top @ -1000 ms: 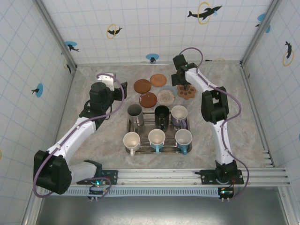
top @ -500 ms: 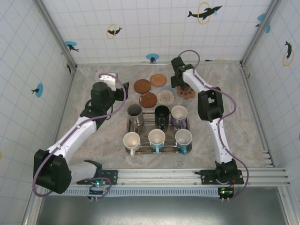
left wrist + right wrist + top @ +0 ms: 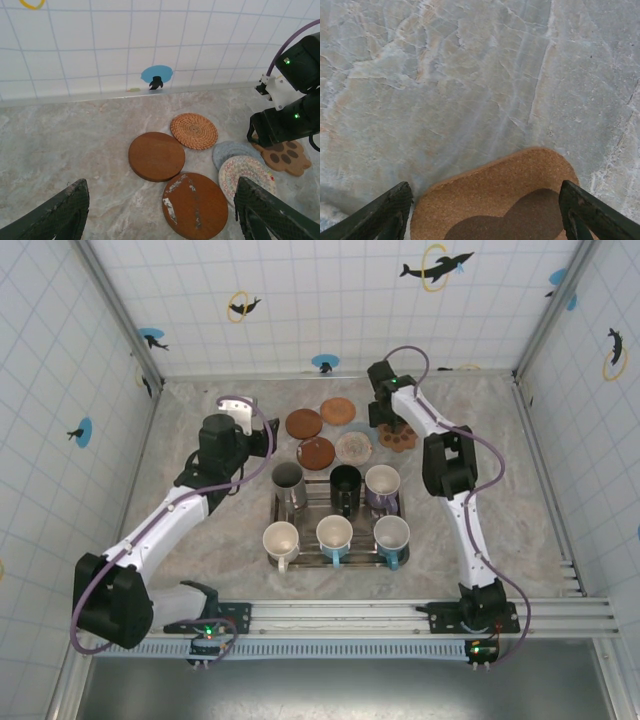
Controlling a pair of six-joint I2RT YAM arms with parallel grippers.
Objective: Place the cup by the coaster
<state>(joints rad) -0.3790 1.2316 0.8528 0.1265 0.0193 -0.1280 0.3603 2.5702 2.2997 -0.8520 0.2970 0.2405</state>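
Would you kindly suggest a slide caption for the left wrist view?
Open left gripper overlooks six coasters on the marble table, right gripper over the paw-shaped coaster.

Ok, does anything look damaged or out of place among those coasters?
The darker wooden coaster has pale scraped patches where its finish looks worn. The patterned coaster also lies overlapping the grey coaster. Nothing looks spilled.

A lab test booth is shown: a marble-patterned table [image 3: 520,470] is enclosed by white gridded walls [image 3: 300,300] marked with dolphin stickers [image 3: 436,266], and a metal rail [image 3: 340,618] is bolted along its near edge.
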